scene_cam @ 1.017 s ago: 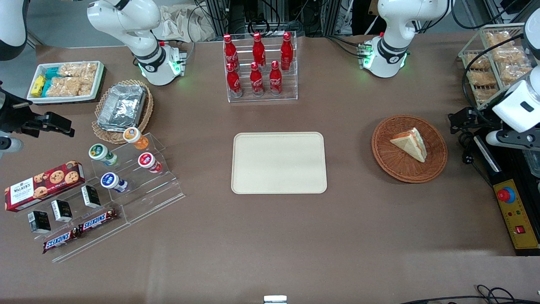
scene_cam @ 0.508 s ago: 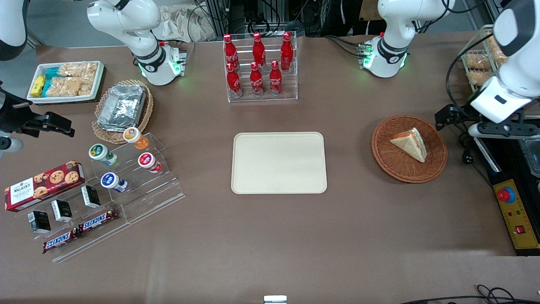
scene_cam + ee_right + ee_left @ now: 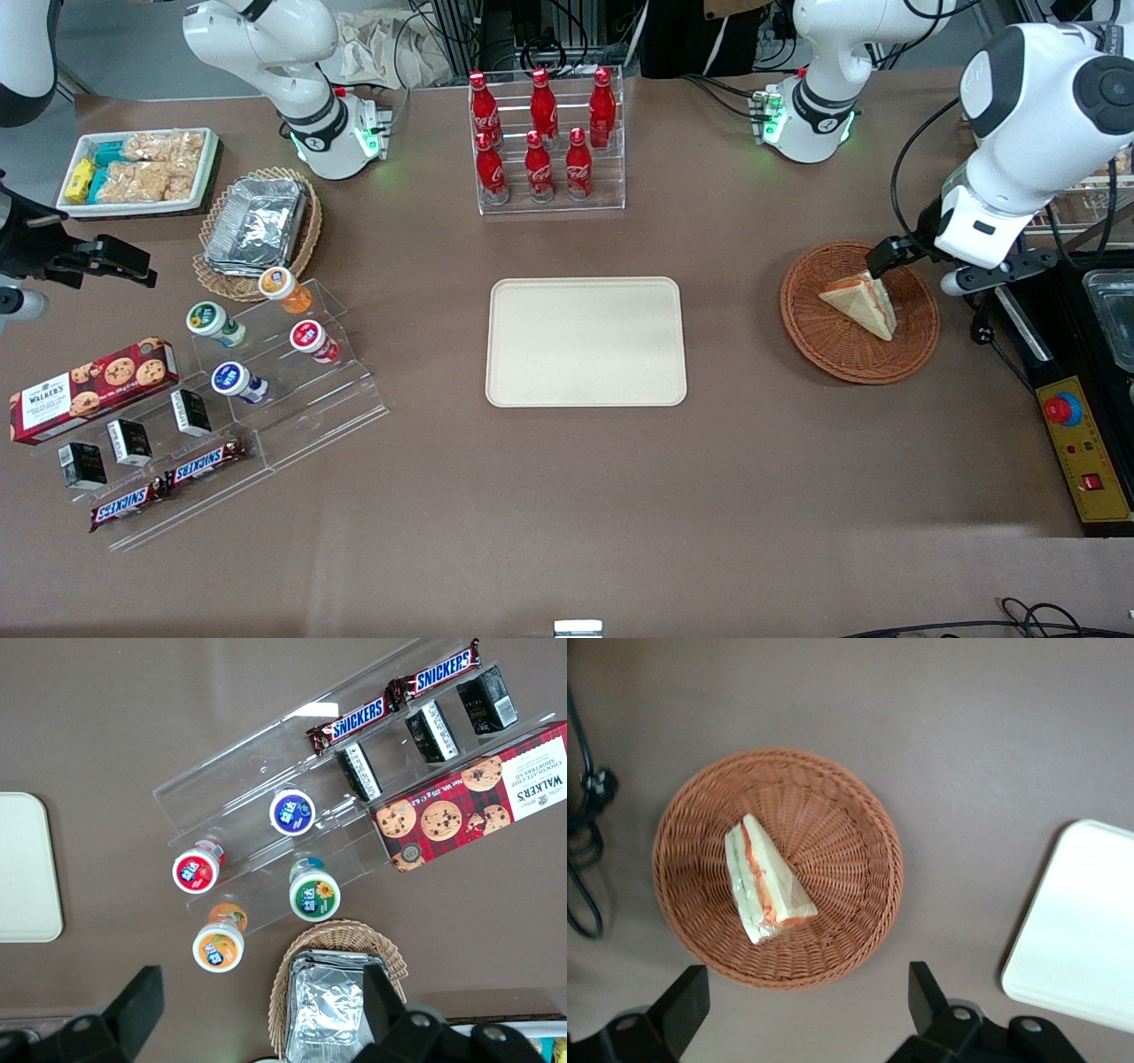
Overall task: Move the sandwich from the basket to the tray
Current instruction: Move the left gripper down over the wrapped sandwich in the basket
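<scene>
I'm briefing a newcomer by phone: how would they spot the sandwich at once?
Find the round reddish-brown wicker basket toward the working arm's end of the table, under the open end effector. Inside lies the triangular white-bread sandwich, the only wedge with orange-red and green filling.

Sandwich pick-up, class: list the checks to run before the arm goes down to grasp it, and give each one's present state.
1. Sandwich lies in the basket: ok.
2. Gripper is open, fingers spread wide: ok.
3. Gripper is above the basket: ok.
4. Fingers straddle the sandwich: not ok; the gripper is still too high.
5. Tray is bare: ok.
6. Gripper height above the sandwich: not ok; still too high to grasp.
</scene>
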Controlling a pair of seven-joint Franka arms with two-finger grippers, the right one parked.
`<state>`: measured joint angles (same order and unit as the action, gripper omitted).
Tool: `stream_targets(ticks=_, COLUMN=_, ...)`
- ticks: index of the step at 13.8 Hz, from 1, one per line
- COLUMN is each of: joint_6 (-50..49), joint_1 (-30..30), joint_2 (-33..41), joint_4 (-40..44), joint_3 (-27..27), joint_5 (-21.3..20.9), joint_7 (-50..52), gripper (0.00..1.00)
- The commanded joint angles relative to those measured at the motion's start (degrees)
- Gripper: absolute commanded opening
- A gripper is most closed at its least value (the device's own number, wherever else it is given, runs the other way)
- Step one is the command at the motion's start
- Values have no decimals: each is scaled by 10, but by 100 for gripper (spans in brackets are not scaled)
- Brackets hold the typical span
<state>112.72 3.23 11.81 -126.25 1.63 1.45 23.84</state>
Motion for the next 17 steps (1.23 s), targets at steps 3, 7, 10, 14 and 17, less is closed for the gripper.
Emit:
stream_targets(ticks=3, joint_6=64, joint_1=-2, joint_2=22, joint_4=-83, joint_3=-1, joint_5=-1, joint_7=120, gripper=99)
stream_targets(ticks=7, joint_6=149, joint_1=-23, joint_2=11, joint_4=-157, joint_3=-4, joint_5=0, joint_7=182, gripper=99)
stream_targets(ticks=10, joint_6=180, joint_1=-56, joint_2=-8, joint_4=-181, joint_3=-4, joint_5=4, joint_7=205, gripper=99)
stream_targets(ticks=14, joint_6=238, joint_1=-62, joint_2=-49, joint_4=-196, joint_3=-3, joint_5=9, joint_7=288, gripper=99)
stream_targets(ticks=17, joint_6=284, joint_1=-60, joint_2=-92, joint_4=-203, joint_3=-3, joint_5=9, joint_7=313, gripper=99)
